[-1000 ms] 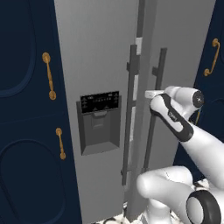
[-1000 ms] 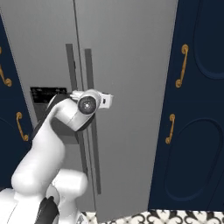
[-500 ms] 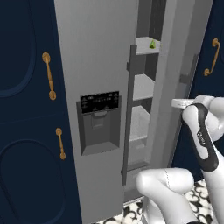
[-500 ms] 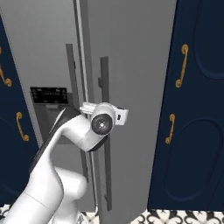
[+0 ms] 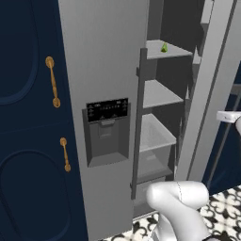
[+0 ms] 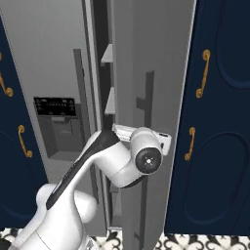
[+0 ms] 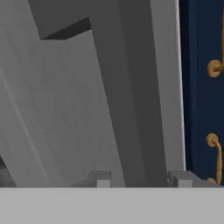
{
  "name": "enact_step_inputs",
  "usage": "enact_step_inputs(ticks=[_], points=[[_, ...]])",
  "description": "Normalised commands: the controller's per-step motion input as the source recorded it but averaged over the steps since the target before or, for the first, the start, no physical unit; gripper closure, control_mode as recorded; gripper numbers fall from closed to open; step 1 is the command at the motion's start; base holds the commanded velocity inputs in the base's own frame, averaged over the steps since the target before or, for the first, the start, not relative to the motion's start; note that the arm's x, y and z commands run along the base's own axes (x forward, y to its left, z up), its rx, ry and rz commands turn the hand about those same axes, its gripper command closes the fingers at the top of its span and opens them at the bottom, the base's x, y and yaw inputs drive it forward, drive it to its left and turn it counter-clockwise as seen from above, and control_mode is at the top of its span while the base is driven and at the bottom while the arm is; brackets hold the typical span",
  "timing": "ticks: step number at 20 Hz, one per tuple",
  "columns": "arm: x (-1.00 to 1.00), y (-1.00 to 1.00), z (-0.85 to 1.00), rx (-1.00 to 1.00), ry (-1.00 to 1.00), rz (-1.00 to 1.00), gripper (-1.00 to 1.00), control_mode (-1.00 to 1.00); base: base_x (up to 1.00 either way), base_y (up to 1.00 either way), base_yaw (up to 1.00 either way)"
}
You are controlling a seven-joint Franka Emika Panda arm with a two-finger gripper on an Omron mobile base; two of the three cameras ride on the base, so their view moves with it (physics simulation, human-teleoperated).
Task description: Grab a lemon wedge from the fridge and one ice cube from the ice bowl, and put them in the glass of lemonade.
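One fridge (image 5: pixel 103 70), two doors, one lemon wedge (image 5: pixel 164 47), three bare shelves (image 5: pixel 160 94)

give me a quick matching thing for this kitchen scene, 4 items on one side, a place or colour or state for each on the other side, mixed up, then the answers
Items:
1. lemon wedge
2. right fridge door
3. dispenser panel
4. cabinet handles

Descriptions:
A. brass coloured, on navy doors
B. black, set in the closed left fridge door
C. swung open
D. on the top shelf inside the fridge

Pairs: 1-D, 2-C, 3-B, 4-A
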Motion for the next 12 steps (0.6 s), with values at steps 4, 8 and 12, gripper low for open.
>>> enact_step_inputs(ticks=[4,8,12], points=[[-0.38,-0.14,0.38,0.01,-0.03,0.0,-1.0,-1.0,0.0,0.0,0.0],[-0.48,-0.34,0.31,0.0,-0.09,-0.03,-1.0,-1.0,0.0,0.0,0.0],[-0.23,-0.61,0.05,-0.03,-0.18,-0.06,-1.0,-1.0,0.0,0.0,0.0]])
